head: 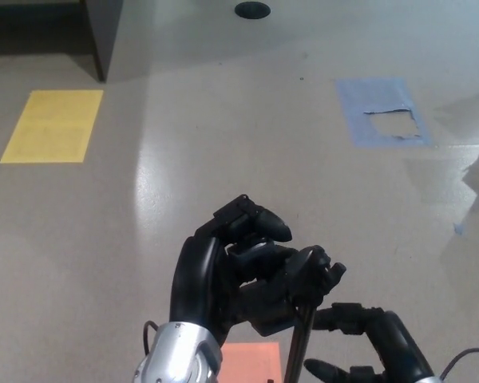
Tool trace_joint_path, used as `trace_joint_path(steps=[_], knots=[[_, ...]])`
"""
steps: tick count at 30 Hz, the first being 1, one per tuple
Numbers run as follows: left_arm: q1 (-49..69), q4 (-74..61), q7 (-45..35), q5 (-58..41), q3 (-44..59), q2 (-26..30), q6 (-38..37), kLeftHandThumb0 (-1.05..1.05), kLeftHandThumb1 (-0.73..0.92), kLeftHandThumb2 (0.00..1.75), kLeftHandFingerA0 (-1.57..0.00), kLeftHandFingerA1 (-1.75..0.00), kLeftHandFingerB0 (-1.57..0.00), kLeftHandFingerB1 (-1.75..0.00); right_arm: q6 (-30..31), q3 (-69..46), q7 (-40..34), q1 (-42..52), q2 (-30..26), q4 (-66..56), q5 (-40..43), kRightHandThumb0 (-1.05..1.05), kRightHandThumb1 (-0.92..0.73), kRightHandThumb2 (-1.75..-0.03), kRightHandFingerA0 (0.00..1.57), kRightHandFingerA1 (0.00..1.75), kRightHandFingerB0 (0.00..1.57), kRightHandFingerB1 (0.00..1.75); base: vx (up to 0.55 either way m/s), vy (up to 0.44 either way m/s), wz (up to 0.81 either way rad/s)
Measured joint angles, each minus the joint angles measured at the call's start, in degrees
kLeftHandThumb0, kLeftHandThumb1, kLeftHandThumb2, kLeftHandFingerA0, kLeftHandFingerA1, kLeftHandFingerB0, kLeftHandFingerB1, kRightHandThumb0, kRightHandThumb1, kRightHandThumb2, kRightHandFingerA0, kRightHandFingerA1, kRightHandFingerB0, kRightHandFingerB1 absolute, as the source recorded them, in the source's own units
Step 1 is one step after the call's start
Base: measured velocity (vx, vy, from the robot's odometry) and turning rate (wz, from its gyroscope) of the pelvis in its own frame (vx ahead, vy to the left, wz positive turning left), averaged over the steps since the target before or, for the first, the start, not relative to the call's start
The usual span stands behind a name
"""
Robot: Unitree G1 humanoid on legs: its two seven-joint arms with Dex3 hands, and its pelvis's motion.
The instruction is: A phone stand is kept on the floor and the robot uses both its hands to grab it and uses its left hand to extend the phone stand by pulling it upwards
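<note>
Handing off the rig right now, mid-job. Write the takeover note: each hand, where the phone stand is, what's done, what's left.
Left hand: shut on the top of the phone stand.
Right hand: low beside the pole, fingers reaching toward it; firm grip not confirmed, partly cut off by the frame edge.
Phone stand: upright on the floor between the hands, over an orange floor marker; its base is out of view.
Done: left hand has the top.
Left: secure the pole with the right hand, then pull upward with the left to extend it. Extension so far cannot be judged.

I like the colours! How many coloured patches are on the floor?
3: a yellow patch far left, a blue patch far right, an orange patch partly hidden beneath the left hand.
</note>
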Motion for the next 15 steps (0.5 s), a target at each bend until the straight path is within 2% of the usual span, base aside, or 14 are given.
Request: trace_joint_path(steps=[4,6,8,13,14,15], knots=[[-0.3,0.4,0.1,-0.7,0.2,0.0,0.1,-0.24,0.44,0.81,-0.91,-1.75,-0.67,-1.75,0.5,1.3,2.6,0.0,-0.6,-0.3,0.0,-1.05,-0.58,-0.52,0.00,0.30,0.00,0.35,0.00,0.000,0.00],[-0.6,0.7,0.3,-0.8,0.2,0.0,0.1,-0.23,0.45,0.80,-0.92,-1.75,-0.69,-1.75,1.0,1.7,3.1,0.0,-0.6,-0.6,0.0,-1.05,-0.53,-0.50,0.00,0.28,0.00,0.25,0.00,0.000,0.00],[-0.8,1.1,0.5,-0.9,0.2,0.0,0.1,-0.23,0.43,0.81,-0.94,-1.75,-0.70,-1.75,1.8,2.0,3.6,-0.1,-0.7,-1.3,0.0,-1.05,-0.51,-0.49,0.00,0.24,0.00,0.21,0.00,0.000,0.00],[-1.7,1.5,1.2,-0.9,0.1,0.1,0.1,-0.26,0.45,0.80,-0.95,-1.75,-0.69,-1.75,2.0,2.3,4.0,-1.0,-0.3,-0.3,0.2,-1.05,-0.55,-0.53,0.00,0.22,0.00,0.33,0.00,0.000,0.00],[-1.8,1.5,1.3,-0.9,0.1,0.1,0.1,-0.28,0.46,0.78,-0.96,-1.75,-0.69,-1.75,1.9,2.3,4.0,-1.1,-0.2,0.0,0.2,-1.05,-0.51,-0.56,0.00,0.50,0.00,0.54,0.00,0.000,0.00],[-1.9,1.6,1.4,-0.9,0.0,0.1,0.1,-0.28,0.46,0.78,-0.96,-1.75,-0.69,-1.75,1.8,2.4,4.1,-1.2,0.0,0.2,0.2,-1.05,-0.51,-0.56,0.00,0.50,0.00,0.54,0.00,0.000,0.00]])
